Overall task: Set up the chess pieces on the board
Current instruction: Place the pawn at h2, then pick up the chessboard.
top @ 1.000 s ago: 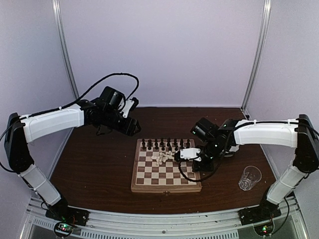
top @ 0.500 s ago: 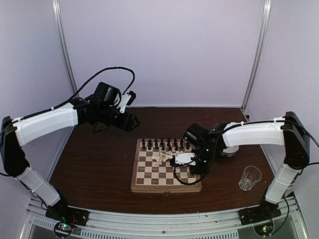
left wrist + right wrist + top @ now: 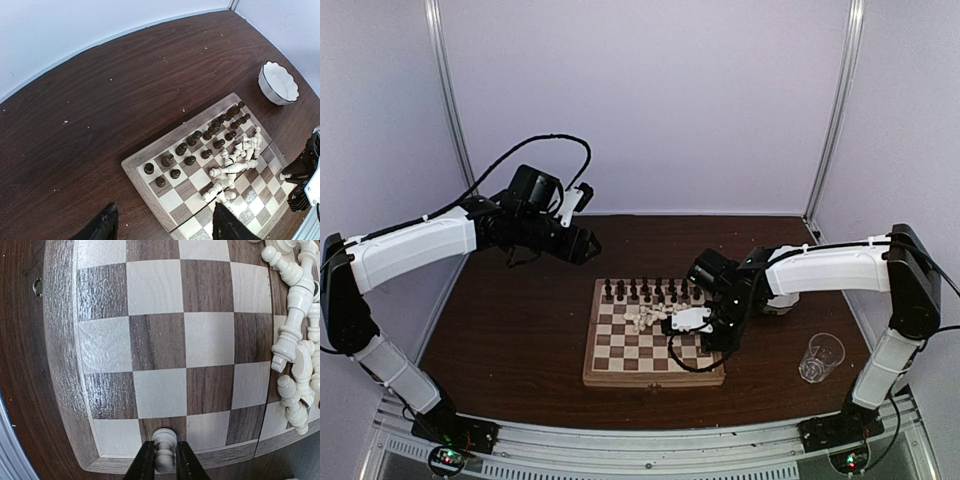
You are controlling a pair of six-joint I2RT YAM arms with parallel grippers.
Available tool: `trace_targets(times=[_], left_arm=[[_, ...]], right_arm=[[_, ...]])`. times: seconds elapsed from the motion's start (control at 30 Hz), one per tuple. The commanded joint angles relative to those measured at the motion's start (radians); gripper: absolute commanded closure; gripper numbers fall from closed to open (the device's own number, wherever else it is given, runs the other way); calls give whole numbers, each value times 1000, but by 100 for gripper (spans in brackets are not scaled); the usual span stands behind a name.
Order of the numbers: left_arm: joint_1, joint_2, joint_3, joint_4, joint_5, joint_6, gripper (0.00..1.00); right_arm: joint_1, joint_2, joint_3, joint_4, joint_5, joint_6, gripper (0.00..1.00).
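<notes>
Roughly half the job looks done: the small dark-brown turned wooden pieces (image 3: 200,142) stand upright in two rows along the back edge of the square wooden chessboard (image 3: 62,390). The cream-white turned pieces (image 3: 300,355) lie tumbled in a heap on the middle squares, ahead of the right gripper's fingers and off to their right in the wrist view. One cream-white figurine with a rounded head (image 3: 164,439) stands upright directly between the two fingertips, on the dark square next to the corner one, just inside the tan border. The black fingers sit close on either side of its base, only narrowly parted; whether they are pinching it or have let go cannot be told. As far as the views show, this is the only white piece standing in place, so nearly the whole white side is left to sort and set upright. The left gripper (image 3: 165,227) hangs high above the dark wood-grain table (image 3: 100,100), its fingers spread wide with nothing between them; the board lies beyond them and to their right. The board's checks show pale and dark brown grain under a smooth finish, with a small metal catch (image 3: 37,287) on its edge. The pieces are lathe-turned, with ringed collars and flared bases, and would probably roll easily when lying down.
</notes>
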State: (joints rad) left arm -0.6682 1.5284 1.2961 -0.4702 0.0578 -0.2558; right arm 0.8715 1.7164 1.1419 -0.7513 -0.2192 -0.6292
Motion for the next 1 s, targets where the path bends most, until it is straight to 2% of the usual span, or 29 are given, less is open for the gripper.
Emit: trace_targets(times=[0.0, 0.27, 0.53, 0.63, 0.7, 0.8, 0.97], left_arm=[[4, -3, 9, 39, 15, 3, 36], [4, 5, 12, 37, 24, 2, 35], [4, 35, 14, 27, 38, 10, 37], [-25, 78, 54, -59, 10, 14, 44], [-86, 103, 82, -116, -37, 44, 47], [-176, 149, 116, -181, -32, 76, 49], [-208, 202, 99, -157, 19, -43, 52]], right_arm=[[11, 4, 20, -17, 9, 1, 77], [10, -50, 70, -75, 5, 22, 66], [-17, -202, 109, -172, -6, 5, 64], [-85, -296, 43, -164, -35, 12, 64], [-154, -372, -12, -140, -75, 26, 64], [-277, -478, -113, -52, -179, 71, 65], [-395, -570, -253, 69, -250, 113, 66]])
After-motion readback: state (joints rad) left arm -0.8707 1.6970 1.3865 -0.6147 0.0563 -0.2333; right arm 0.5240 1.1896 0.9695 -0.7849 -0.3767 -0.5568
